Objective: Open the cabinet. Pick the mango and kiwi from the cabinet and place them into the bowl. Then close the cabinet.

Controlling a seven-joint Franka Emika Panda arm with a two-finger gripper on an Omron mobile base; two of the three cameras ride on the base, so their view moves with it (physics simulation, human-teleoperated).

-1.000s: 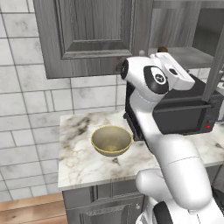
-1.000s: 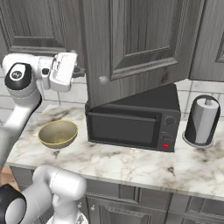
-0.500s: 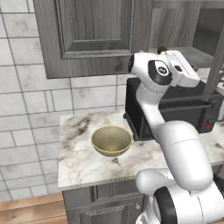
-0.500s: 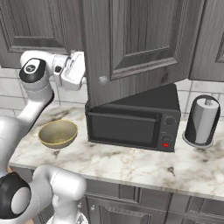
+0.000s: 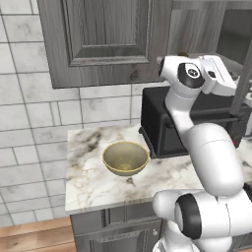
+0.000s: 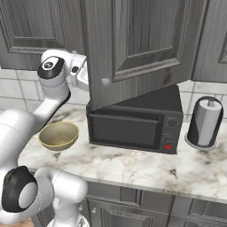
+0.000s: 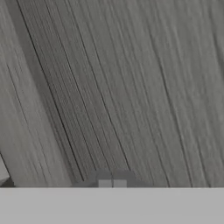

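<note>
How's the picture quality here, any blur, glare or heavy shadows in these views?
Hand view: soft and blurred, the dark grey wood-grain cabinet very close, its grain smeared. Left base view: evenly lit, no glare; the wide tan-gold bowl casts a faint shadow on the marble counter. Right base view: sharp, with a dim sheen on the black toaster oven.

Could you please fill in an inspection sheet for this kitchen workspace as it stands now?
Surface: marble counter, bare in front.
Job's things: cabinet, one door swung partly open over the oven; bowl empty; a small fruit peeks behind the arm.
Clutter: black toaster oven; paper towel roll.
Gripper: gripper shut, close against the wood-grain door.
Cables: nothing seen.
Surroundings: tiled wall.
</note>
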